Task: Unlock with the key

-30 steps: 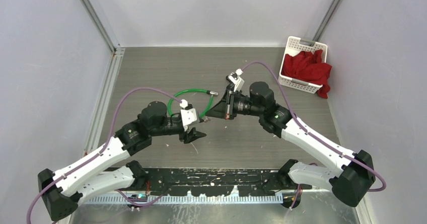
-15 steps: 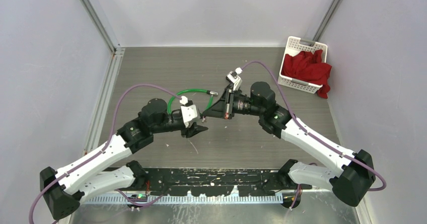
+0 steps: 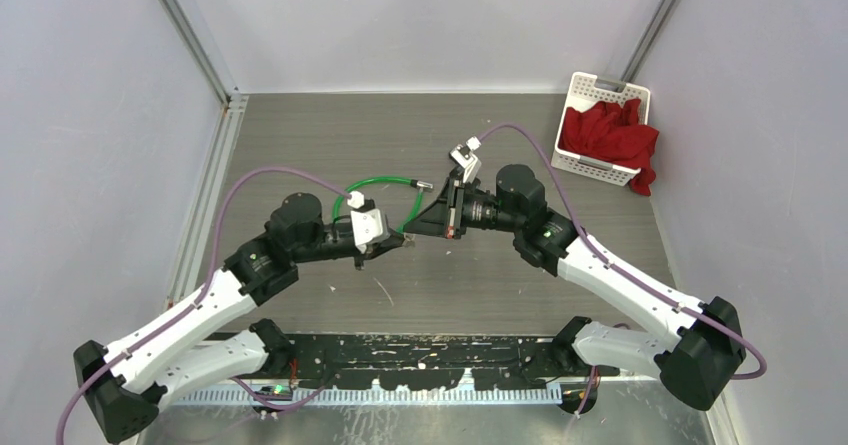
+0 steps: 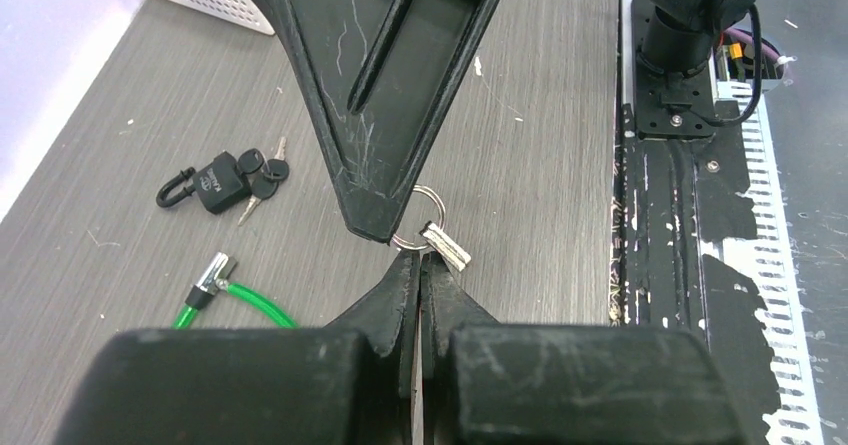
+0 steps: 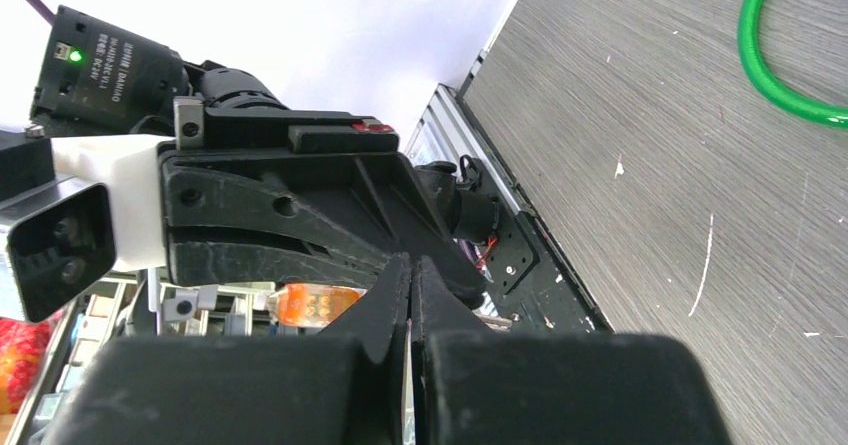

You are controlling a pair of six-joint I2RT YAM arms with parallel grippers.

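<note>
In the left wrist view a black padlock [image 4: 215, 185] lies on the table with two dark-headed keys [image 4: 262, 177] at its side. My right gripper [image 4: 372, 227] reaches in from the right, nearly level, shut, and a key ring [image 4: 420, 215] sticks out of its tip. A small silver piece [image 4: 445, 247] hangs on that ring. My left gripper [image 4: 418, 261] is shut, its tips meeting on the ring's lower edge. From above, the left gripper [image 3: 398, 243] and the right gripper [image 3: 408, 232] touch tip to tip at mid-table. The right wrist view shows the right gripper [image 5: 412, 262] shut, with the left gripper's body behind it.
A green cable [image 3: 380, 183] loops on the table behind the grippers, its silver end [image 4: 212, 273] near the padlock. A white basket [image 3: 600, 90] holding a red cloth [image 3: 612, 135] stands at the back right. A black rail [image 4: 670, 225] runs along the near edge.
My left gripper moved up a little at the right gripper's tip and went from open to shut at the key ring. The right arm stayed still.
</note>
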